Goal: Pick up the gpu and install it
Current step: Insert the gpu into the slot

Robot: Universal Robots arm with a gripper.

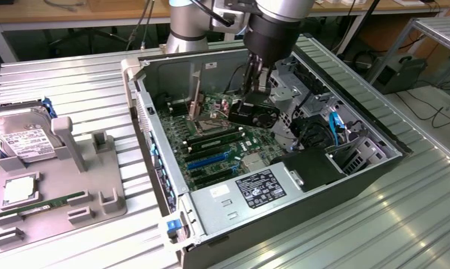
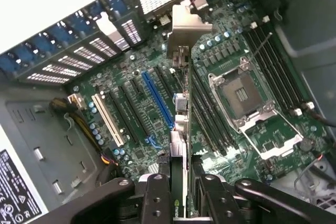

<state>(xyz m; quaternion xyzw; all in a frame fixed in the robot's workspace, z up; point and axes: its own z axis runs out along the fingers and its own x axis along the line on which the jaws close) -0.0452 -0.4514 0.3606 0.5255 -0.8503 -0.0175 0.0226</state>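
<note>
My gripper (image 1: 249, 100) reaches down into the open computer case (image 1: 156, 168) and is shut on the gpu (image 1: 253, 115), a dark card with a round black fan, held above the motherboard (image 1: 209, 154). In the wrist view the gpu (image 2: 181, 124) appears edge-on between the black fingers (image 2: 157, 198) of my gripper (image 2: 181, 200). Its silver bracket (image 2: 186, 24) points toward the case's rear slot openings. The card hangs over the board between the blue expansion slot (image 2: 157, 100) and the processor socket (image 2: 244, 98), apart from the slots.
A grey fixture tray (image 1: 97, 196) on the exterior view's left carries a silver hard drive (image 1: 23, 140) and a green memory stick (image 1: 41, 204). The power supply (image 1: 258, 188) and drive cage (image 1: 296, 92) with blue cables (image 1: 333, 123) crowd the case.
</note>
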